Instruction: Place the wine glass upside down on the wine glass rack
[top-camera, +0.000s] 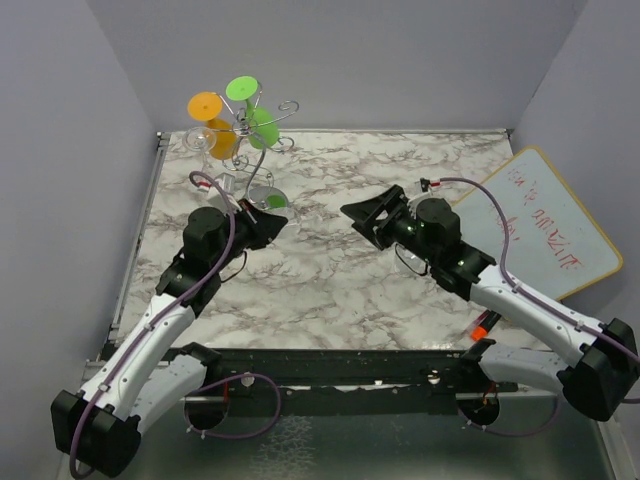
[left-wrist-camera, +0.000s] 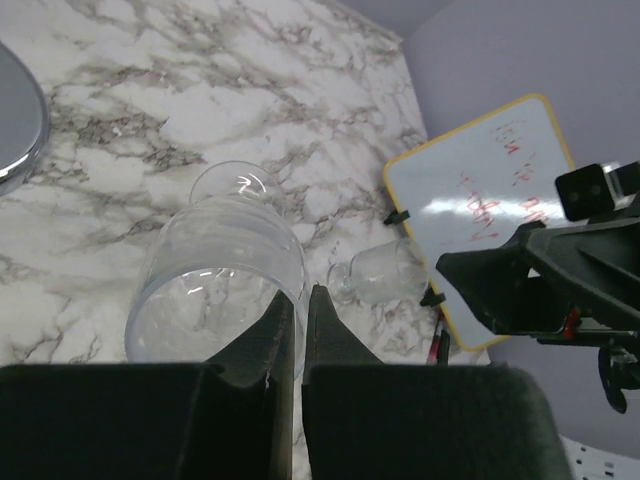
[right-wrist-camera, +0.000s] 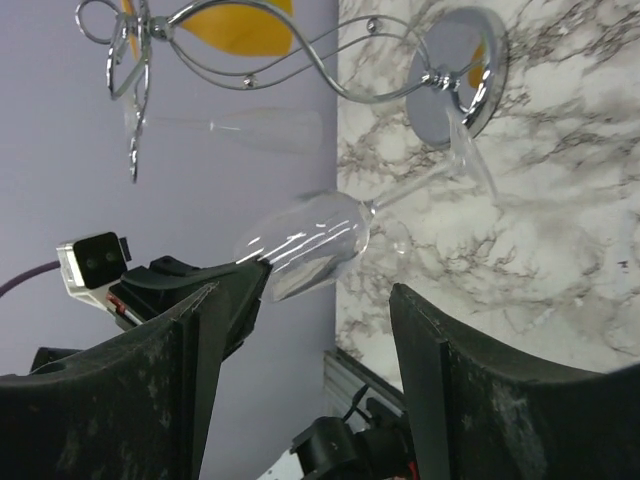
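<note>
Your left gripper (left-wrist-camera: 298, 300) is pressed together on the wine glass (left-wrist-camera: 215, 275), with the rim of the bowl pinched between the two fingers. The bowl sits right at the fingertips and a little to their left. The stem and foot point away from the gripper, towards your right gripper.

From the right wrist view, the glass is held roughly level, with its foot high above the table.

So the grasp looks done, and passing the glass to the right gripper is the step in hand. Next you'll likely need to close the right gripper on the foot end of the glass, and let go with the left. The wine glass rack's curls sit above and beyond the gripper. Mind the orange glass (top-camera: 220, 138) and the green glass (top-camera: 264, 127) hung there.

Further out to the right, your right gripper (right-wrist-camera: 315, 300) stands spread wide and empty. A second clear glass (left-wrist-camera: 380, 270) lies on the table beyond the fingertips, near the whiteboard (left-wrist-camera: 480, 190).
</note>
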